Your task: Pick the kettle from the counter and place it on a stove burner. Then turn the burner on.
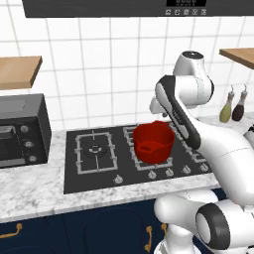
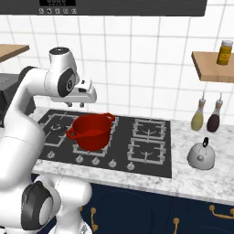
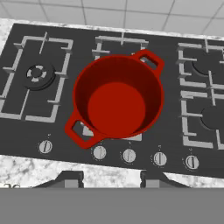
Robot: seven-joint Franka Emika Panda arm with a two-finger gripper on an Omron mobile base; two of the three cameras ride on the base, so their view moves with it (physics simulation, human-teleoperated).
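Note:
The small silver kettle (image 2: 201,155) with its black arched handle stands on the white marble counter (image 2: 215,180), right of the black cooktop. The stove burner (image 1: 94,150) (image 2: 56,124) (image 3: 37,73), a large dark ring in a wide grey grate, is bare at the cooktop's left. My gripper (image 1: 156,113) (image 2: 75,104) (image 3: 109,179) hangs above the red pot (image 1: 153,141) (image 2: 91,131) (image 3: 117,103), far left of the kettle. Its two fingertips stand apart with nothing between them, so it is open.
The red pot sits on the grouped grates mid-cooktop. A row of knobs (image 3: 129,155) runs along the cooktop's front. Two bottles (image 2: 205,116) stand behind the kettle under a wooden shelf (image 2: 212,68). A dark oven box (image 1: 20,131) sits at the counter's left.

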